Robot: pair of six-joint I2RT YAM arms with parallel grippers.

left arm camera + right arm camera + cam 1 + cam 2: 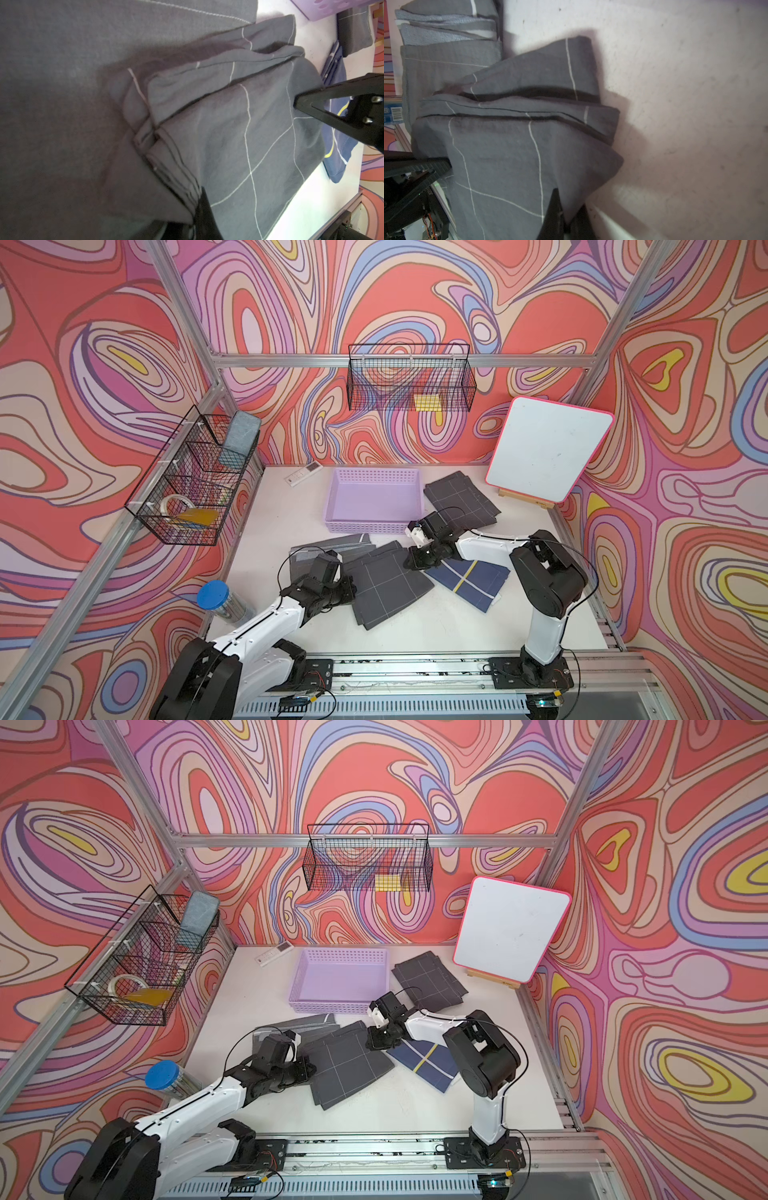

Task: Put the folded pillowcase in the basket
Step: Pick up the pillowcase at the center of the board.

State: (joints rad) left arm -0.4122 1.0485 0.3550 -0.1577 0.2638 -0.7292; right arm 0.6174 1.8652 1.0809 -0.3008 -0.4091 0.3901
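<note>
The folded pillowcase (388,587) is dark grey with thin white grid lines and lies mid-table in both top views (347,1067). My left gripper (353,588) is shut on its left edge; in the left wrist view (197,205) the stacked folds run in under the upper finger. My right gripper (409,565) is shut on the right edge, and the right wrist view (569,207) shows that edge pinched between both fingertips. Just behind the pillowcase sits the lilac basket (374,526), with nothing inside it.
A second grey grid cloth (461,499) lies right of the basket. A blue cloth with a yellow stripe (469,583) lies under my right arm, and a grey towel (328,545) under the pillowcase's left side. Whiteboard (548,448), remote (301,475), blue-lidded jar (214,595), black wire baskets (409,377).
</note>
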